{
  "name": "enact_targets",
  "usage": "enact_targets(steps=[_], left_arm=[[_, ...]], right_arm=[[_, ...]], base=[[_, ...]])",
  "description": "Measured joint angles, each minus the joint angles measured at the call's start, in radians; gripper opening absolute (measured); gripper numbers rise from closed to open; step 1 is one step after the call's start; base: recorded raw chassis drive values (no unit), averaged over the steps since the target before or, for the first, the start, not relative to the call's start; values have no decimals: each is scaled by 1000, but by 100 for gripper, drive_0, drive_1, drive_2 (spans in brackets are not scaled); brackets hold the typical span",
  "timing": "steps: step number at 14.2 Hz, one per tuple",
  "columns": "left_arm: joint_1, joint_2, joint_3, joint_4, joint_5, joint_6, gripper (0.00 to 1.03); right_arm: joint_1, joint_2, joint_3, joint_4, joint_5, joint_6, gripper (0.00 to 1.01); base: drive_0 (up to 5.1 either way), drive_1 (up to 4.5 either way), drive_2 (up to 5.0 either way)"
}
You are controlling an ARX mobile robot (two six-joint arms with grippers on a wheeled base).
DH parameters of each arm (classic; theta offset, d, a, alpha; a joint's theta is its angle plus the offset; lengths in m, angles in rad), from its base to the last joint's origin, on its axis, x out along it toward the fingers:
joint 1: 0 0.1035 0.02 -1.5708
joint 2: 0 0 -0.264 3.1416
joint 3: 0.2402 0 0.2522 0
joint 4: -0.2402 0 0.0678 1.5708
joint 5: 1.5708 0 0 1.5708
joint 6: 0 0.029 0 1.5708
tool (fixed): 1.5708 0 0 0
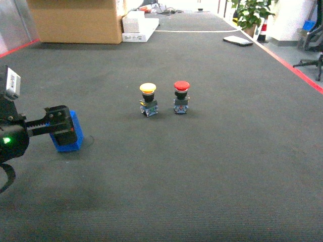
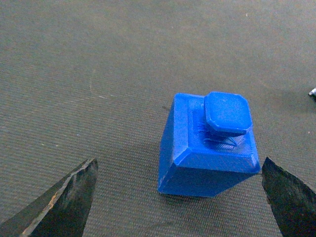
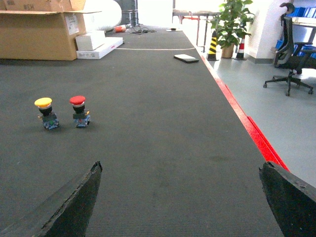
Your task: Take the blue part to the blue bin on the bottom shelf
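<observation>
**Left pincer poised over the blue part**

The left pincer (image 2: 180, 197) hangs spread wide, straddling the blue plastic block with an octagonal cap (image 2: 210, 145), upright on the dark mat-covered tabletop (image 1: 212, 166), ready to close. Right pincer (image 3: 180, 197): wide, empty. Beyond, yellow-capped push-button (image 1: 148, 100) and red-capped push-button (image 1: 181, 97) stand close together. No bin or shelf shows.

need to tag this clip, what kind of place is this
Probably a workshop or lab: dark grey carpet-like mat edged with red tape, a large brown cardboard box, and a black office chair.
</observation>
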Motion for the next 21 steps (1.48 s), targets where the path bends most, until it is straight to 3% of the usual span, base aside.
enact_targets(steps=[11,14,15,16,17,21], left_arm=[[14,239,244,-42,32,37,98],[19,249,258,-51,41,56,69],[19,249,264,-50,43,63,47],[12,210,210,-10,41,79,45],[-38,-72,-57,71,-15,130,44],[-57,-198,-142,26,-47,131,44]], right_arm=[[0,0,0,0,0,0,98],[0,0,0,0,0,0,98],[0,0,0,0,0,0,98],[0,0,0,0,0,0,98],[0,0,0,0,0,0,98],[0,0,0,0,0,0,98]], base=[[0,0,0],[0,0,0],[0,0,0],[0,0,0],[0,0,0],[0,0,0]])
